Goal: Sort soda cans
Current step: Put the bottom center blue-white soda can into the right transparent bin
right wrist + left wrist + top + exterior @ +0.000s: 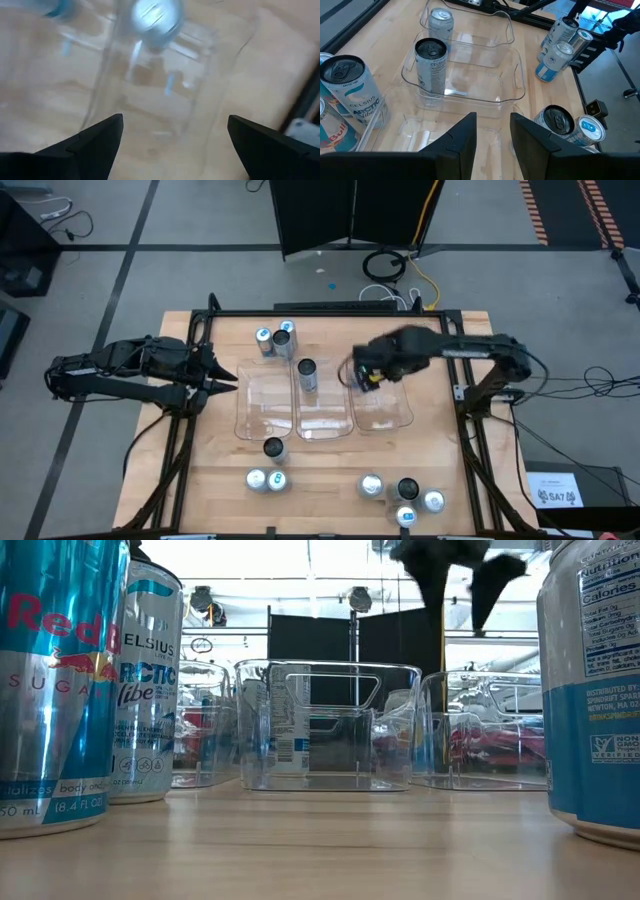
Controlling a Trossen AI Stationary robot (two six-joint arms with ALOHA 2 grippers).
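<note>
Right pincer (366,377) hangs wide open and empty over the right tray (392,418), having a can (153,15) below; left pincer (228,377) waits narrowly parted, empty.

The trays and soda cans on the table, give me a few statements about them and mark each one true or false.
1. The middle tray holds one dark-topped can. True.
2. The left tray holds two cans. False: no can shows in it.
3. The right gripper hangs open above the right tray. True.
4. The left gripper grips a can. False: it holds nothing, its fingers slightly apart, by the table's left edge.
5. Three cans stand grouped behind the trays. True.
</note>
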